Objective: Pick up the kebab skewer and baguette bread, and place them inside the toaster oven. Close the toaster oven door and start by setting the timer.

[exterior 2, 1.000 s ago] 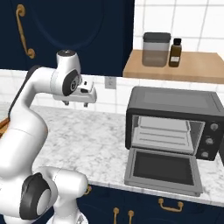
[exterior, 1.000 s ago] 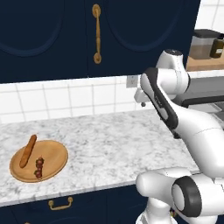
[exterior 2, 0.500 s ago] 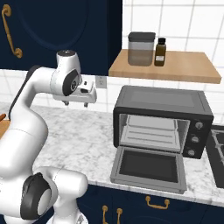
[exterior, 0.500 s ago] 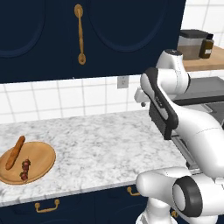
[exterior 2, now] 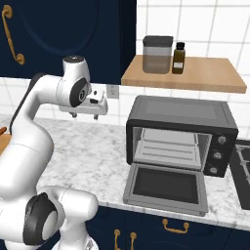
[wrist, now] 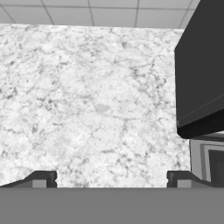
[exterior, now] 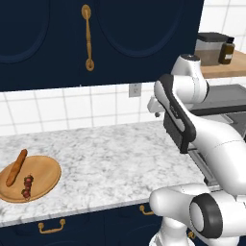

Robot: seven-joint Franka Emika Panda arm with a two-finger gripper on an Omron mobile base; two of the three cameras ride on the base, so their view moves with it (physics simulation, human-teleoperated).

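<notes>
1. Gripper spread wide, nothing between the fingers, above bare marble counter.
2. Kebab skewer and baguette bread side by side on wooden plate, well apart from the fingers, far left.
3. Toaster oven to the gripper's right, toaster oven door dropped flat.

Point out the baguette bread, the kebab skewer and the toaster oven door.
baguette bread (exterior: 16, 167), left base view: middle of the loaf, on the wooden plate.
kebab skewer (exterior: 27, 186), left base view: its dark red chunks.
toaster oven door (exterior 2: 167, 185), right base view: dark inner panel, folded open.
</notes>
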